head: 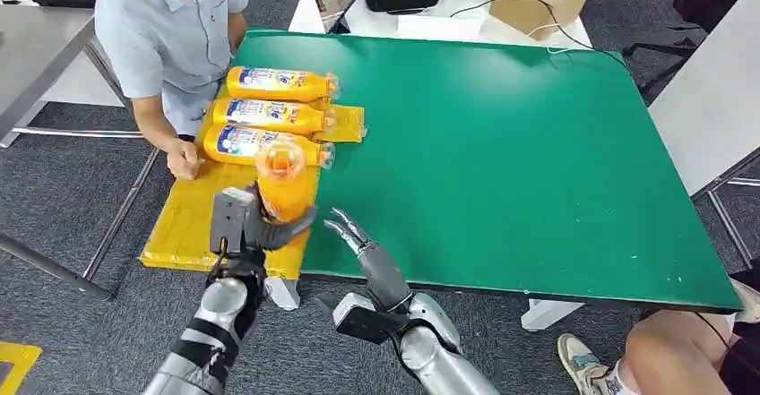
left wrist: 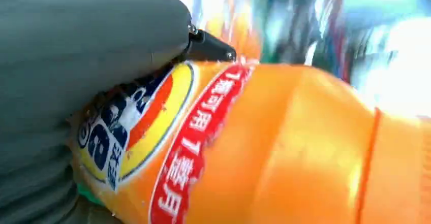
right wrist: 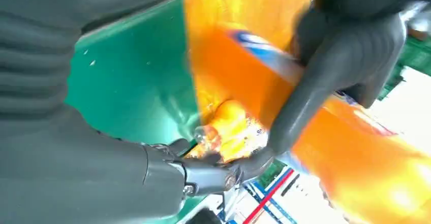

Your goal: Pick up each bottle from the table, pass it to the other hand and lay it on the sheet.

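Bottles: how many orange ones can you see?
4. Three bottles lie side by side on the yellow sheet: far, middle, near. The fourth bottle is held by the left hand over the sheet. None seem hidden.

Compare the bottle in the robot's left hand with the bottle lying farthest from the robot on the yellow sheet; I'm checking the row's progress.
The held bottle is gripped by the left hand above the sheet's near part; the farthest bottle rests on the yellow sheet, untouched. The held bottle points its end toward the camera; the farthest bottle lies on its side, cap toward the green table. Both are orange with matching labels.
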You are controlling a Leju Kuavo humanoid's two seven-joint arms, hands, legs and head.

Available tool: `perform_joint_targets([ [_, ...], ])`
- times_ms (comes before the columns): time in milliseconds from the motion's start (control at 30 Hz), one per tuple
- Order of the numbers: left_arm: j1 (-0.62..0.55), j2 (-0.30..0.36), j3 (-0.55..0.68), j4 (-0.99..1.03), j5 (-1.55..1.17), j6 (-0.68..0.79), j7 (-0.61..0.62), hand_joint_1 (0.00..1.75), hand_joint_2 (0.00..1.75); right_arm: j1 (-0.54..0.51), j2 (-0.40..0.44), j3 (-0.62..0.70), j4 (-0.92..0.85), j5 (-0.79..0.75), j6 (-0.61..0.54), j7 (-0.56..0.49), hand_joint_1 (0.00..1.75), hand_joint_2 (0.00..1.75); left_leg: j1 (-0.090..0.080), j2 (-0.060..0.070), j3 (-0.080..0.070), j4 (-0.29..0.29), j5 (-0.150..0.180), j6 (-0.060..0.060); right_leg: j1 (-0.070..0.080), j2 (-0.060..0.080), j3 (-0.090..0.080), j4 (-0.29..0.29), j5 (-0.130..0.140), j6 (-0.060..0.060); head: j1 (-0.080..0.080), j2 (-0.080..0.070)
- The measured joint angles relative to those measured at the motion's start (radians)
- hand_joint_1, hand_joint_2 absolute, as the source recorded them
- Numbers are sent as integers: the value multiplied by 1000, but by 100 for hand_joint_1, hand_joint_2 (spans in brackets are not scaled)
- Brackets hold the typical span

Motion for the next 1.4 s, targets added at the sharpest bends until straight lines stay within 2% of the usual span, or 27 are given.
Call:
perform_joint_targets([
  [133,-126,36,20,140,-225,40,58,175,175,-2,12,0,12,-4,10,0,0,0,0,-1,0,0,1,0,0,-1,0,1,0,0,0,0],
  [400,-326,77,30,441,-508,89,175,175,175,-12,34,5,45,-2,39,-5,0,0,0,0,0,0,1,0,0,-1,0,1,0,0,1,0],
  [567,-401,87,-14,582,-652,-99,267,175,175,-17,40,10,56,-2,60,-4,0,0,0,0,0,0,1,0,0,-1,0,1,0,0,0,0],
  [733,-431,92,-68,659,-716,-239,283,175,175,-17,40,9,63,-2,64,-3,0,0,0,0,0,0,1,0,0,-1,1,1,0,0,1,0],
  [767,-437,93,-70,670,-714,-255,279,162,175,-17,40,9,64,-2,64,-3,0,0,0,0,0,0,1,0,0,-1,1,1,0,0,0,0],
  [800,-441,94,-72,679,-709,-266,274,94,175,-17,40,9,66,-4,63,-3,0,0,0,0,0,0,1,0,0,-1,1,1,0,0,1,0],
  [833,-443,95,-73,684,-707,-271,268,94,175,-17,40,8,68,-4,63,-3,0,0,0,0,1,0,0,0,0,-1,1,1,0,0,0,0],
  [867,-445,96,-73,689,-707,-273,262,0,175,-18,40,8,69,-5,62,-3,0,0,0,0,2,0,0,0,0,-1,2,1,0,0,0,0],
  [1400,-419,87,-116,722,-767,-263,222,0,175,-39,49,7,98,-18,60,-15,0,0,0,-2,3,0,1,0,0,-2,3,1,0,0,1,0],
])
